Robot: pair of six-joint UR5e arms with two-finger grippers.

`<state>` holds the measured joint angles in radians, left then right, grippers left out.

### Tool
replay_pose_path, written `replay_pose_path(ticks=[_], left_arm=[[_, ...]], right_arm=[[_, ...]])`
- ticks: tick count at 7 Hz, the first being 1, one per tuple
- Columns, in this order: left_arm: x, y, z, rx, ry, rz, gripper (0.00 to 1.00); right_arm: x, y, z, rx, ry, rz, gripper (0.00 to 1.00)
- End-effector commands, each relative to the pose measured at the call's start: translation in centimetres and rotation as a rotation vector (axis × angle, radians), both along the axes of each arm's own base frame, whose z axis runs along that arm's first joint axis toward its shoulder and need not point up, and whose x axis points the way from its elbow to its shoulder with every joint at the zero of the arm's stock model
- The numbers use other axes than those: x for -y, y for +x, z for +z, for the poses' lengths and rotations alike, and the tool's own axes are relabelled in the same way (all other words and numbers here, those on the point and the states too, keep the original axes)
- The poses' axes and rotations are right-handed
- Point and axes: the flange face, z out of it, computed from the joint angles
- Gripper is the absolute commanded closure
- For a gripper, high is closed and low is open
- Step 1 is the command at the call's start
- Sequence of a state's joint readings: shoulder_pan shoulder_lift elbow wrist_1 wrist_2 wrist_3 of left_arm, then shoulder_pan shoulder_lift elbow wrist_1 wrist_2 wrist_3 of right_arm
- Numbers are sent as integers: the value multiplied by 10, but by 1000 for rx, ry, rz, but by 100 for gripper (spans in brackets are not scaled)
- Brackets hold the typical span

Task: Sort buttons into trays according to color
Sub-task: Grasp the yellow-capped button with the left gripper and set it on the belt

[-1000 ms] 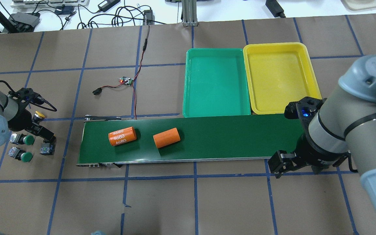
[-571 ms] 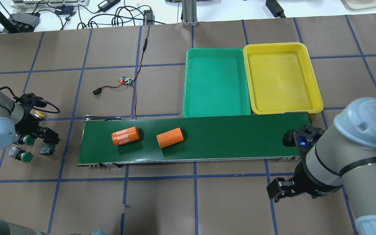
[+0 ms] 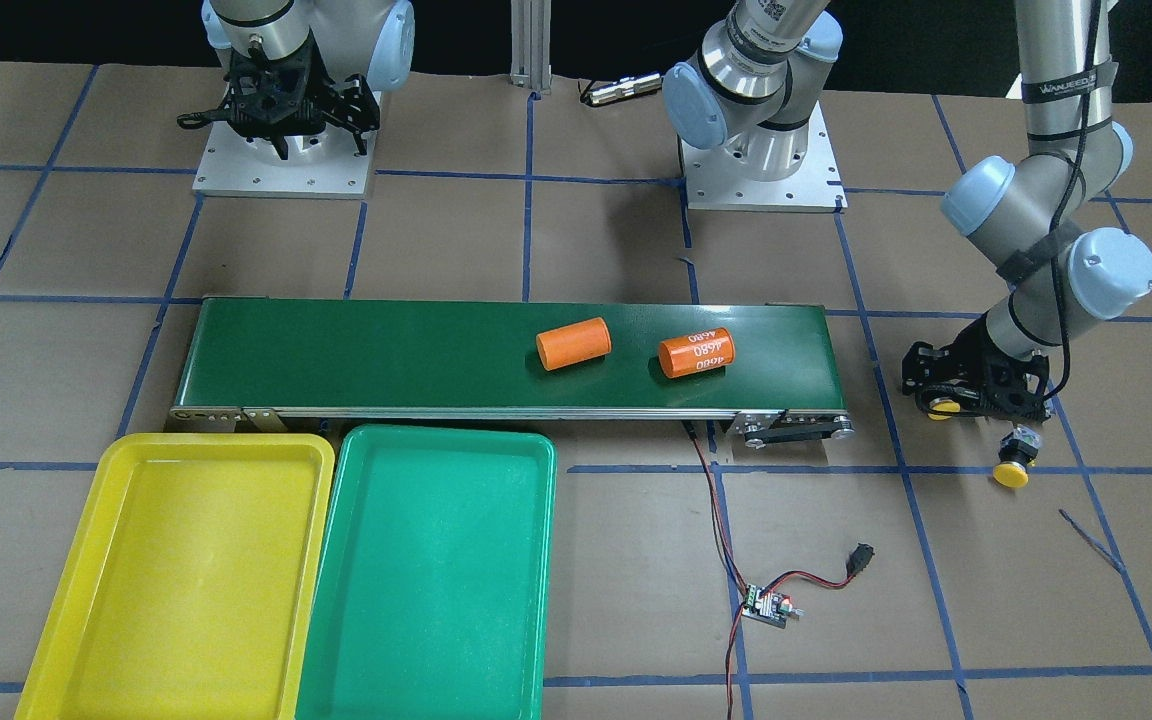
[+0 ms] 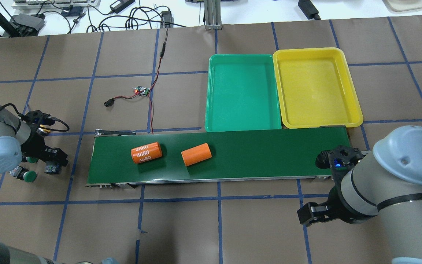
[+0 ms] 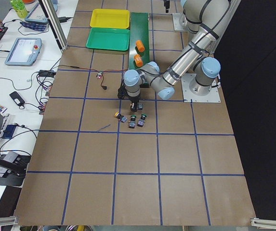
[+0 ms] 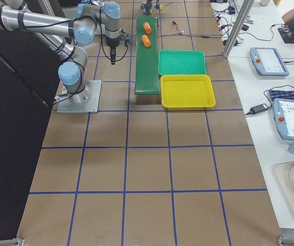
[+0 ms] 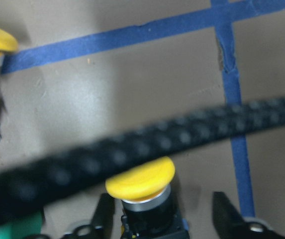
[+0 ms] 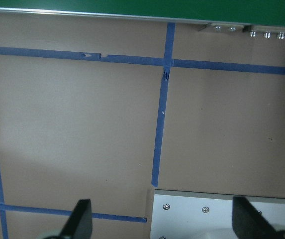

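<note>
Brown-papered table point(image 4: 211, 227): just now the right gripper point(image 8: 162, 224) backed off the belt point(image 4: 255, 154) toward four o'clock, fingers spread, empty. The left gripper point(image 7: 163, 211), nine o'clock, sank unclenched astride a yellow button point(image 7: 141, 179); pickup seems imminent. One green tray point(image 4: 244, 91), one yellow tray point(image 4: 315, 88), two o'clock; two cylinders point(image 4: 146, 152); two yellow buttons, two green buttons point(image 4: 30, 176).

Both orange cylinders point(image 4: 146, 153) farther along the conveyor belt point(image 4: 262, 154); left pincer point(image 7: 164, 221) now astride a yellow button point(image 7: 141, 180); right pincer point(image 8: 163, 219) farther back.
</note>
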<state>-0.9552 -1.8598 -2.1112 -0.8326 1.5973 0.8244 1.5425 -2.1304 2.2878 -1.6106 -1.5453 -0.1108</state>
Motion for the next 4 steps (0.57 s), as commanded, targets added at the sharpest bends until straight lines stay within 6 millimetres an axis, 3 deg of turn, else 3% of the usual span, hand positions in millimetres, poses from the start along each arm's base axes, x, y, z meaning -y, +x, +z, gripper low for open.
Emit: replay_pose_path(ticks=[1,3,4], left_arm=[[0,-7,21,25,-25,-2,100],[-2,-32,65,24,-69,3,100],[2,-72,82,29,-84,11,100]], right_arm=[[0,0,-1,-1,-1,2,0],[-1,2,-2,9,0,-2,0],[-1,2,-2,12,-1,-3,0]])
